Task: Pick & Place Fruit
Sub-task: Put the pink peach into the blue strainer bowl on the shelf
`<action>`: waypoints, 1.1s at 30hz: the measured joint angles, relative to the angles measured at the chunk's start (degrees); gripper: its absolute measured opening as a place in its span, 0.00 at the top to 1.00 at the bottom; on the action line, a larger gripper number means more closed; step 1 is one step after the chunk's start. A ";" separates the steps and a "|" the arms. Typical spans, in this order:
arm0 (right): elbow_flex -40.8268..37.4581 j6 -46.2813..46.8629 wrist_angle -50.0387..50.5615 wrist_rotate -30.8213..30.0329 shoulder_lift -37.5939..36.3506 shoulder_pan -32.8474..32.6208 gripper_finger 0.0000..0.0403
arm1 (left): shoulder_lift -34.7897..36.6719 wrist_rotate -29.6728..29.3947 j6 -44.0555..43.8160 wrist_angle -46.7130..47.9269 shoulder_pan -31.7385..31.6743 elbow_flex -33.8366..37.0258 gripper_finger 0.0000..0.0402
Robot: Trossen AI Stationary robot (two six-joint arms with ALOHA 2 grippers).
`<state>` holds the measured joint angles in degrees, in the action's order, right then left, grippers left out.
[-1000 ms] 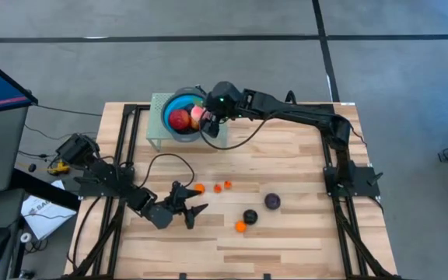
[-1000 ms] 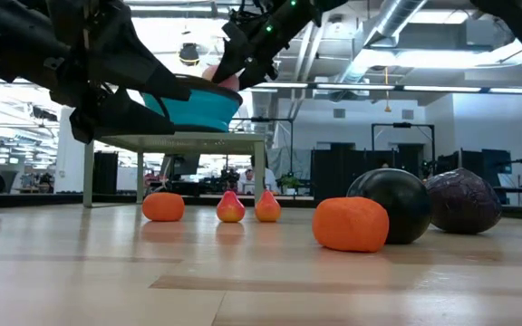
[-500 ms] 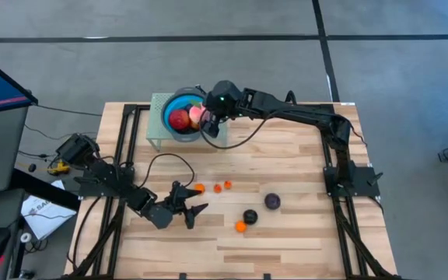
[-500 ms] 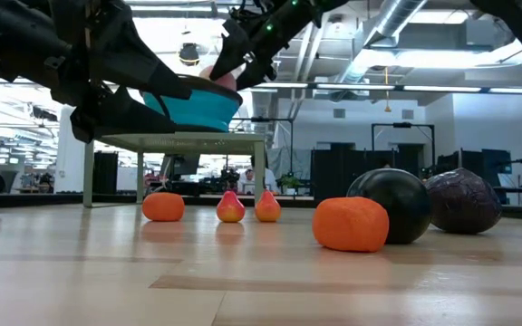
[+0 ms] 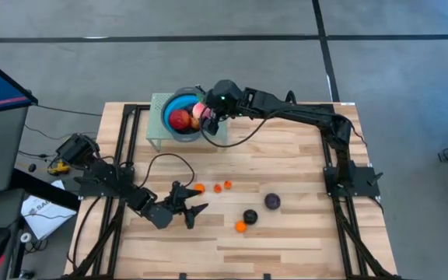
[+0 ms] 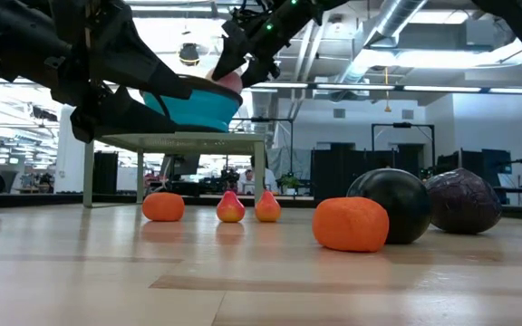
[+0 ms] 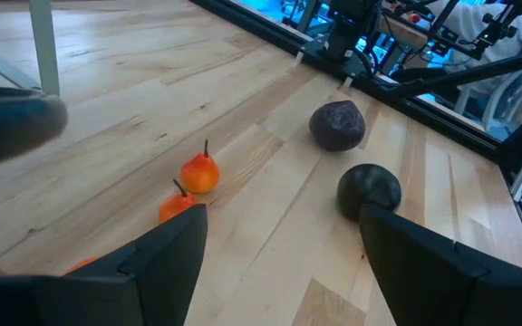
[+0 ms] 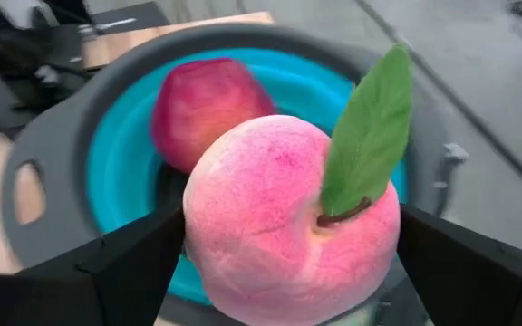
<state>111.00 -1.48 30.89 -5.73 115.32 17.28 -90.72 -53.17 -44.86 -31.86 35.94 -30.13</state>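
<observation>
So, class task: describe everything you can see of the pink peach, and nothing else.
The pink peach is round with a matte, slightly mottled pink skin, like a toy fruit. One flat green leaf and a short brown stem stand up from its top. It sits between the open fingers of the right gripper, over the blue bowl, with the red apple inside behind it. Whether the fingers touch it cannot be told.

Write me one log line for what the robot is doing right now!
right gripper: open, peach between fingers over bowl | apple: in bowl | left gripper: open, waiting near the small oranges
</observation>
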 joint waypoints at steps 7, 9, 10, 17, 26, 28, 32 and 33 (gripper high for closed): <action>0.00 -0.10 -0.34 -2.28 0.18 0.03 0.06 | 0.00 0.00 0.00 0.00 0.00 0.00 0.29; 0.00 -0.36 -1.29 -2.29 0.18 0.00 0.06 | 0.00 0.00 0.00 0.00 0.00 0.00 0.29; 0.00 -0.36 -1.80 -2.29 0.18 0.00 0.06 | 0.00 0.00 0.00 0.00 0.00 0.00 0.29; 0.00 -0.02 -3.91 -1.83 0.23 0.48 0.06 | 0.00 -0.66 0.00 -0.09 -0.02 0.00 0.29; -1.13 -0.99 -7.12 -1.83 0.25 1.39 0.06 | 0.00 -0.87 0.00 -0.14 -0.02 0.00 0.29; -2.76 -1.49 -10.12 -1.80 0.25 1.64 0.06 | 0.00 -0.87 0.00 -0.18 -0.02 0.00 0.29; -3.08 -1.53 -11.21 -1.79 0.39 1.64 0.06 | 0.00 -0.86 0.00 -0.30 -0.02 0.00 0.29; -3.06 -1.54 -11.32 -1.80 0.34 1.55 0.06 | 0.00 -0.85 0.00 -0.33 -0.02 0.00 0.29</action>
<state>107.94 -3.02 19.57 -7.53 115.66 18.83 -90.72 -54.02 -44.86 -32.18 35.92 -30.13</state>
